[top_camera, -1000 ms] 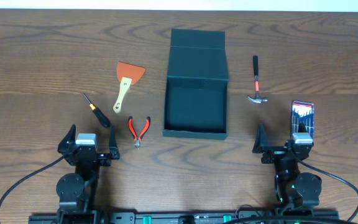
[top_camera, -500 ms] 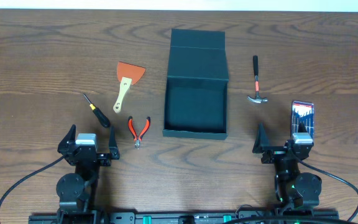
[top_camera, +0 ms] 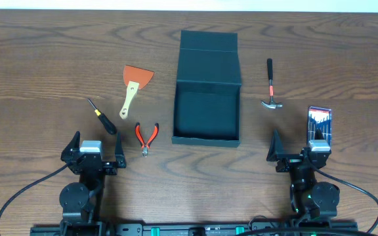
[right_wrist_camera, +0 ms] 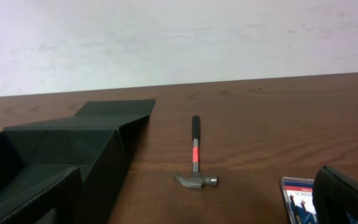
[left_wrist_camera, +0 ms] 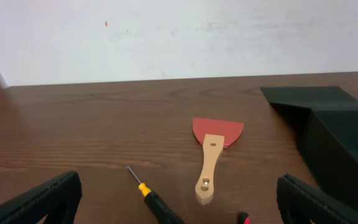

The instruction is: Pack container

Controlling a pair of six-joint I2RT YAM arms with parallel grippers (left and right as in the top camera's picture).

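The dark teal container lies open and empty at the table's middle, its flap lid folded back toward the far edge. Left of it lie a red-bladed scraper, a black screwdriver and red pliers. On its right are a small hammer and a packaged screwdriver set. My left gripper stands open near the front edge, on the near side of the screwdriver and scraper. My right gripper is open too, with the hammer ahead of it and the container to its left.
The screwdriver set lies right beside my right gripper's outer finger. Black cables loop from both arm bases along the front edge. A white wall rises behind the table's far edge.
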